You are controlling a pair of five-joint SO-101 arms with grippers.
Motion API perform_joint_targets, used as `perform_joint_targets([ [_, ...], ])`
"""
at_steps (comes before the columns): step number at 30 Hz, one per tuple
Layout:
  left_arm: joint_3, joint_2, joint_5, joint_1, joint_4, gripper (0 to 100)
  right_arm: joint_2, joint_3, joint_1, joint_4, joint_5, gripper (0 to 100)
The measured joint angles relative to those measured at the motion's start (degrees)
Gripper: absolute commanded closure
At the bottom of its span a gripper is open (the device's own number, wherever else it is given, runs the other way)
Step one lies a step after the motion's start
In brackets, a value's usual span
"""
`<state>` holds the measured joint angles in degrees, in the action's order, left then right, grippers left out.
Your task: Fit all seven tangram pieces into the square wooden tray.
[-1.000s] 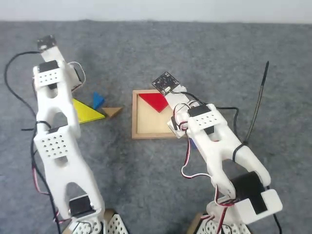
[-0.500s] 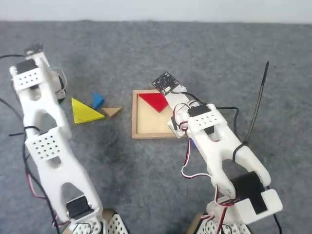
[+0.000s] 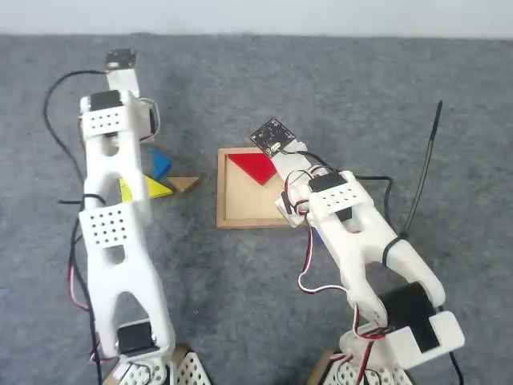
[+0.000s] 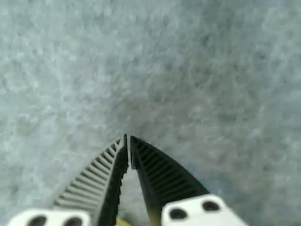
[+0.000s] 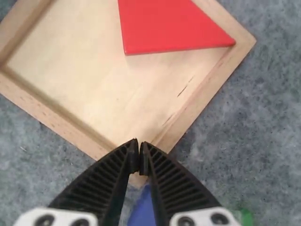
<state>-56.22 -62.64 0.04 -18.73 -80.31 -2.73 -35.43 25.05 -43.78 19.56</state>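
The tray (image 3: 222,188) is sitting mid-frame, with 1 red triangle (image 3: 252,167) lying along its upper edge. The left pincer (image 4: 127,141) and right pincer (image 5: 138,146) are both closed, holding nothing. The yellow triangle (image 3: 156,188) is lying flat to the left. I think closed jaws risk pushing it away.

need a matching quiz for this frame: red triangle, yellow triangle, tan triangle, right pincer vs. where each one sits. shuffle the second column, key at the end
Things
1. red triangle
2. yellow triangle
3. tan triangle
4. right pincer

Places
A. partly hidden under the left arm
B. shut, tips over the rim of the tray
C. lying flat inside the tray
D. on the carpet, between the tray and another loose piece

Pairs: 1-C, 2-A, 3-D, 4-B
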Motion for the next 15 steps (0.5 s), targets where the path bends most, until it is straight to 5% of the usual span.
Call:
perform_joint_targets([
  [7,-0.79,-1.32,-1.85,-4.57,-6.59,99,0.00,0.00,0.00,0.00,0.18,98.8],
  [15,-1.58,-1.32,-15.30,-5.98,-14.95,99,0.00,0.00,0.00,0.00,1.05,98.8],
])
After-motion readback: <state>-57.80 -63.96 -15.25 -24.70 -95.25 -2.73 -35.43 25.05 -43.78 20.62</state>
